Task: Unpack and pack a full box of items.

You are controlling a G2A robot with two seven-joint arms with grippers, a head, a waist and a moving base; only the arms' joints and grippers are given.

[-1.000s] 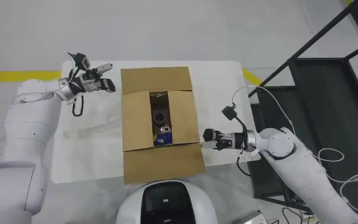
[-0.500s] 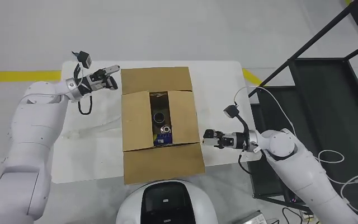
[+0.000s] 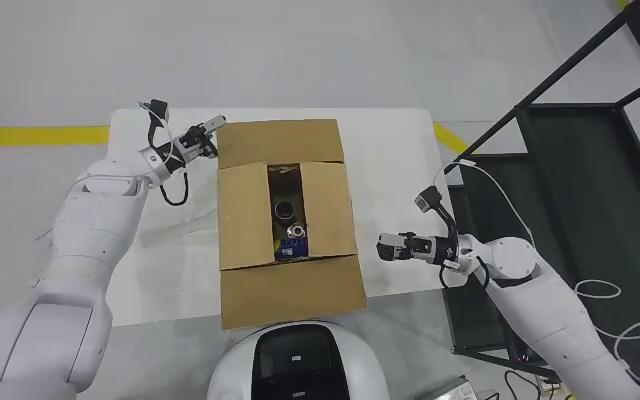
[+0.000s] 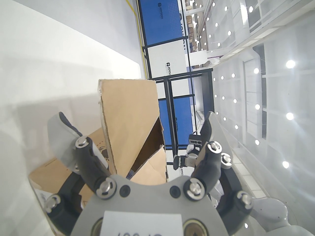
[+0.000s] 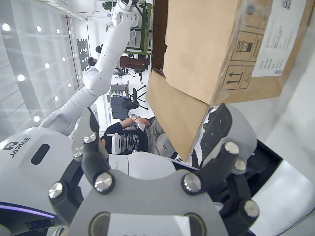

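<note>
See box (image 3: 335, 215) at the middle of the table (image 3: 400, 150), top open. Count four flaps: far and near ones laid outward, both side ones folded partway in, leaving a slot down the middle. Through the slot, make out a dark round item (image 3: 285, 210) and, nearer the robot, a blue item (image 3: 293, 246), both inside the box. Cannot tell more of the contents.

Find left gripper (image 3: 212, 127) at the box's far left corner, just beside the far flap. From the left wrist view, read its fingers (image 4: 61, 126) as spread wide with nothing gripped. See a flap edge in the gap ahead of them; cannot tell contact.

Find right gripper (image 3: 383, 246) off the box's right wall, close to the near right corner, with a bare strip of table between. From the right wrist view, read its fingers (image 5: 216, 124) as wide apart as well, nothing held. See the near flap's corner pointing into the gap, unpinched. Note a white label (image 5: 280, 30) on the box wall facing that gripper.

Note black rack (image 3: 560, 180) beside the table on the robot's right, and a yellow floor line (image 3: 50, 135) past the table's left end.
</note>
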